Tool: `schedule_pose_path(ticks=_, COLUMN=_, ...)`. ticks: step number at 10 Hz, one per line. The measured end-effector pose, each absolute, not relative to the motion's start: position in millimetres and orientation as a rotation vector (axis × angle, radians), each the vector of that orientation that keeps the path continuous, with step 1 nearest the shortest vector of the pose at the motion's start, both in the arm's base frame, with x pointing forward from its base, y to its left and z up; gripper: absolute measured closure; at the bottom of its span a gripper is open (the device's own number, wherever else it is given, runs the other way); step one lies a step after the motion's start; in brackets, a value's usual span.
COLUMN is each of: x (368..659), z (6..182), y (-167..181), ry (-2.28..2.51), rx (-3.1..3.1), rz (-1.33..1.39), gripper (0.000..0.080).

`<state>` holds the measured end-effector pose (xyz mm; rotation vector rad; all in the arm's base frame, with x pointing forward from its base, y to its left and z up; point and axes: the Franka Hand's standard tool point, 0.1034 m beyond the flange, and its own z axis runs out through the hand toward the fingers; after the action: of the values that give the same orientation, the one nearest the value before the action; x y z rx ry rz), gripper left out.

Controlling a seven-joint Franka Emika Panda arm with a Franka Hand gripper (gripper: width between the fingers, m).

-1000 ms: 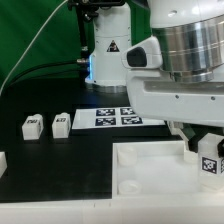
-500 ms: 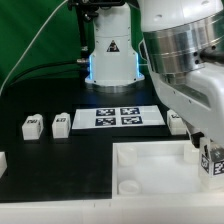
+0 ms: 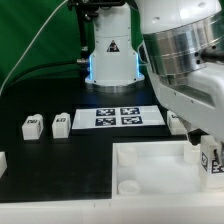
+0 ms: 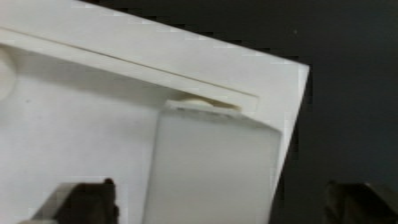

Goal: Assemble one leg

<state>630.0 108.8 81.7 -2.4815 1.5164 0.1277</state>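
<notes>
The leg [image 3: 212, 164], a small white block bearing a black-and-white tag, stands upright at the tabletop's [image 3: 150, 150] corner on the exterior view's right.

My base column [image 3: 110, 40] is white and rounded, with a small dark triangular mark [image 3: 110, 48] on its front. A band of blue light [image 3: 92, 70] glows low on it, and the joint above [image 3: 100, 8] is black. Nearer the camera I have a ribbed, silver-grey metal cylinder [image 3: 185, 40] over a glossy white shell [image 3: 185, 100]. A thin pale cable [image 3: 35, 45] curves up beside me. My claw [image 4: 222, 205] has black fingertips [image 4: 89, 200], blurred in the wrist view.
</notes>
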Motion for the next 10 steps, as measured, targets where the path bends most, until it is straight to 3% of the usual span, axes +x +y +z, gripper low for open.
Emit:
schedule_pose_path(ticks=2, x=630.1, z=81.5, y=107.4, ry=1.236, rx=-2.626, rz=0.090, gripper=0.0154)
schedule_pose_path(ticks=7, x=626.7, z=72.5, y=116.7, ry=0.119, rx=-2.998, rz=-0.026, gripper=0.0151)
schedule_pose_path(ticks=9, x=626.9, z=72.4, y=116.0, ry=0.159, rx=-2.993, rz=-0.023, gripper=0.0159)
schedule_pose_path(ticks=10, x=626.8, z=72.4, y=116.4, ry=0.233, rx=-2.985, rz=-0.017, gripper=0.0324)
